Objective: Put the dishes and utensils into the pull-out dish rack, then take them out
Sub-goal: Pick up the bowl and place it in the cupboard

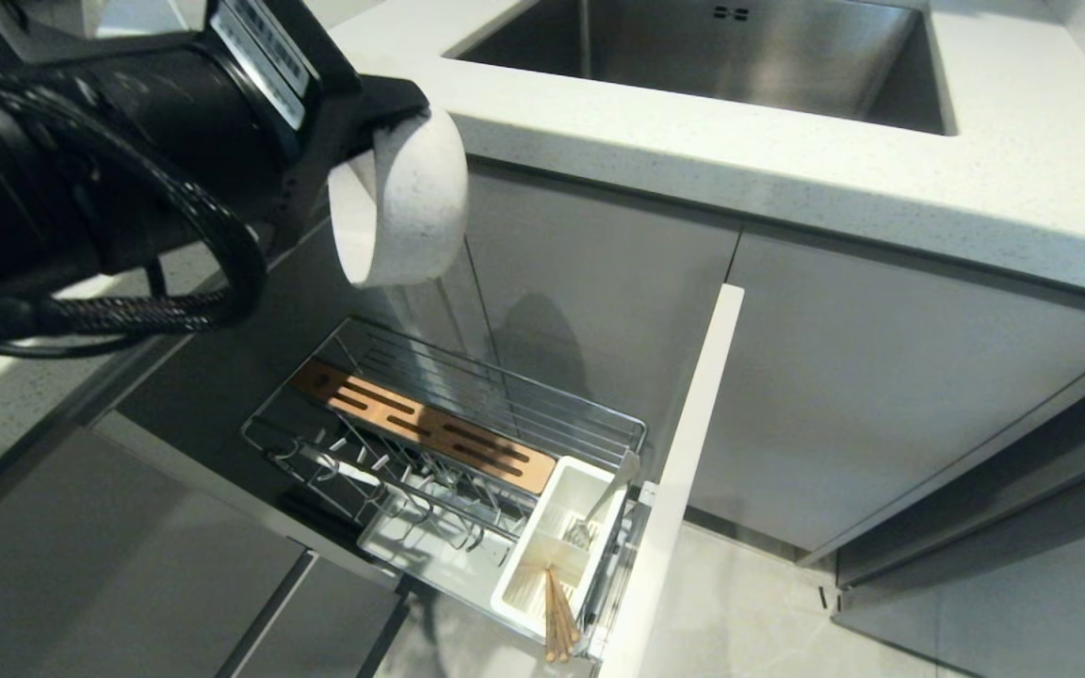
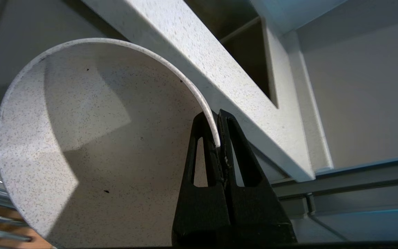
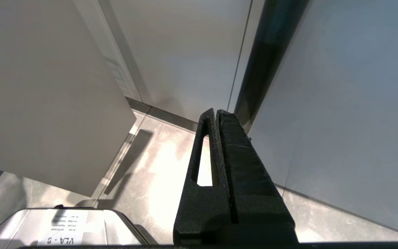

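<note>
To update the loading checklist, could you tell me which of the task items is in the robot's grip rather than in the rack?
The cream-white bowl, pinched at its rim by the left gripper; the chopsticks stand in the utensil box.

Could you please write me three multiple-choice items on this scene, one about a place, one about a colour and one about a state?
1. Where are the chopsticks?
A. in the sink
B. in the white utensil box at the rack's front
C. on the countertop

2. What colour is the slotted strip across the rack?
A. brown wood
B. blue
C. green

3. What is the left gripper doing?
A. hanging open and empty
B. shut on a spoon
C. shut on the rim of the bowl, which is held above the rack

Answers:
1. B, they lean in the box's near compartment.
2. A, it shows brown against the chrome wires.
3. C, the left wrist view shows both fingers pinching the bowl's rim.
</note>
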{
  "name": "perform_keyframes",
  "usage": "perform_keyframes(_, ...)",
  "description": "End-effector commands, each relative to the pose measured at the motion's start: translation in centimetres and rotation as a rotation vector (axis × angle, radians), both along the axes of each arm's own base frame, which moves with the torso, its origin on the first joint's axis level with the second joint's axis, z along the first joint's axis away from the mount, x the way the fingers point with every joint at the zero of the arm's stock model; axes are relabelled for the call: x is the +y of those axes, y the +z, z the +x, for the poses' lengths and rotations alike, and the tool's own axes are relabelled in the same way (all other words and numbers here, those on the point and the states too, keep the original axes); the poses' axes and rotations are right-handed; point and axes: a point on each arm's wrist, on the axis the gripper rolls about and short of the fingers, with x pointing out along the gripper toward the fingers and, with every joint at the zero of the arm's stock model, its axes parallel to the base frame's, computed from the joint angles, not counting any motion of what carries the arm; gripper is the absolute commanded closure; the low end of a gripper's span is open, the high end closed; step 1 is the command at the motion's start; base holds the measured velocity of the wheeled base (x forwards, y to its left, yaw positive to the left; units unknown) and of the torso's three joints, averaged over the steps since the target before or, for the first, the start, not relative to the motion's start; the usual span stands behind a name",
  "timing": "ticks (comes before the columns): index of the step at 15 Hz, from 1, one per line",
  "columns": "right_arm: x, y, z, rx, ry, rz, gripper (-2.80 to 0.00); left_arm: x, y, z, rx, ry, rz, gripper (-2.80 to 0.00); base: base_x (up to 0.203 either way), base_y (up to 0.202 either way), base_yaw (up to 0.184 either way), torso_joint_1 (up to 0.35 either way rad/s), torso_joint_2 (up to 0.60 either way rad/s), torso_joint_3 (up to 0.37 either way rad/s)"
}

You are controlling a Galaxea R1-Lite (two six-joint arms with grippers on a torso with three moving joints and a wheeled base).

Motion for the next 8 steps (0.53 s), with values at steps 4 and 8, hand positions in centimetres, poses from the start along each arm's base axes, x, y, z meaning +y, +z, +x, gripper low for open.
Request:
perform_keyframes(4, 0.0, 0.0, 0.0, 0.0, 0.0, 0.0, 0.0, -2.8, -6.0, 3.9, 0.121, 0.042, -0.153, 0.0, 0.0, 0.0, 0.0, 0.0, 0.0, 0.0)
perform_keyframes(8, 0.0, 0.0, 0.0, 0.001, 0.0, 0.0, 0.0, -4.3, -10.3, 6.8, 0.146, 0.082, -0.192, 0.0, 0.0, 0.0, 0.0, 0.0, 0.0, 0.0)
